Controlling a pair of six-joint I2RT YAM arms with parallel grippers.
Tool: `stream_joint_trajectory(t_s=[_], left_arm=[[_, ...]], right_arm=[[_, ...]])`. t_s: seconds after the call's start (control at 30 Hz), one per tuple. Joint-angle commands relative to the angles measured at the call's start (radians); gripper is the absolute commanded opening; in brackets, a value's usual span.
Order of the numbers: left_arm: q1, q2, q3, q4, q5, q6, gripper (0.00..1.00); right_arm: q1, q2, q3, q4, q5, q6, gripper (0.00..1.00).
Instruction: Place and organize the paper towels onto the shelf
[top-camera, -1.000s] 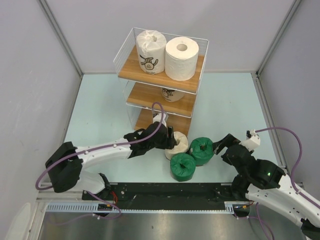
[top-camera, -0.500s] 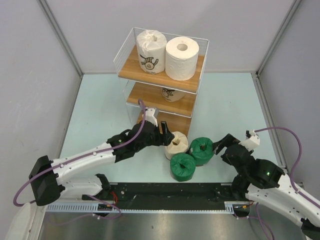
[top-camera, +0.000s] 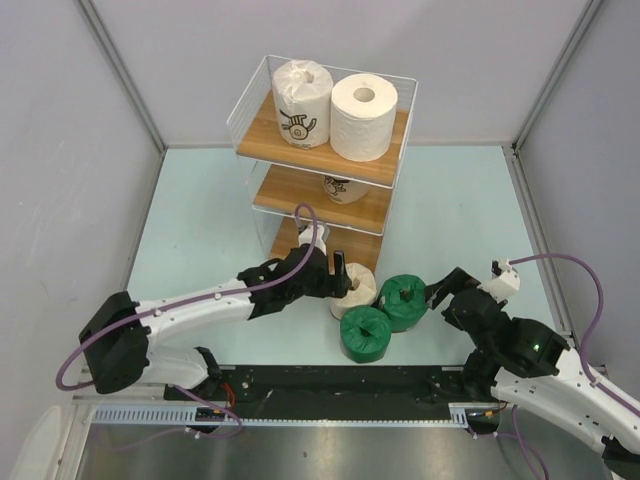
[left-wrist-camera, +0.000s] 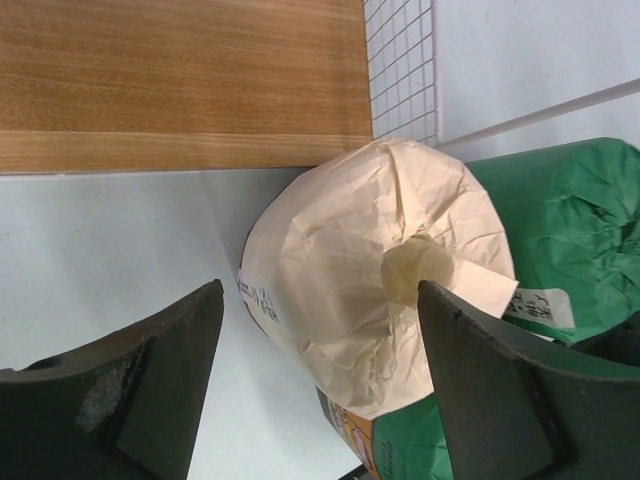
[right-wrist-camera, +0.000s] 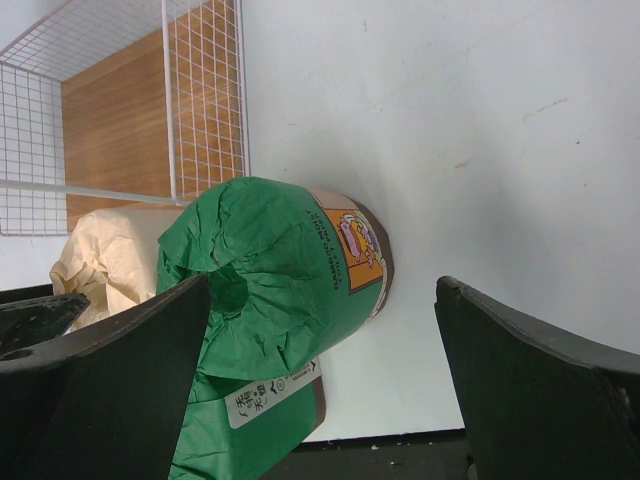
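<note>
The wire shelf holds a white logo-wrapped roll and a plain white roll on its top board, and a beige roll on the middle board. Another beige roll stands on the table by the shelf's foot, next to two green rolls. My left gripper is open, with its fingers on either side of the near part of the beige roll. My right gripper is open beside the green roll, not holding it.
The bottom shelf board lies just behind the beige roll. The second green roll stands close in front of the first. Grey walls enclose the pale table on three sides. A black rail runs along the near edge.
My left gripper drew back a little to the left, then came back to the beige roll on the table. The right arm and all rolls have not moved.
</note>
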Motion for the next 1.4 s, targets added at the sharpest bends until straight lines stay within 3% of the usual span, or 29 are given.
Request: stream_joint_trajectory(t_s=[0.0, 0.4, 0.83, 1.07, 1.37], left_arm=[[0.001, 0.040, -0.001, 0.043, -0.012, 0.005, 0.82], [0.001, 0.161, 0.018, 0.080, -0.011, -0.010, 0.76], [0.001, 0.132, -0.027, 0.103, 0.018, -0.013, 0.49], [0.001, 0.043, -0.021, 0.054, 0.011, -0.016, 0.50], [0.001, -0.235, 0.025, -0.116, -0.118, 0.011, 0.50]], right_arm=[[0.001, -0.006, -0.005, -0.003, 0.025, 0.026, 1.00], [0.002, -0.005, -0.005, -0.003, 0.024, 0.024, 1.00], [0.004, -0.005, -0.005, -0.005, 0.025, 0.029, 1.00], [0.002, -0.005, -0.007, -0.005, 0.027, 0.029, 1.00], [0.004, 0.000, -0.005, -0.005, 0.027, 0.031, 1.00]])
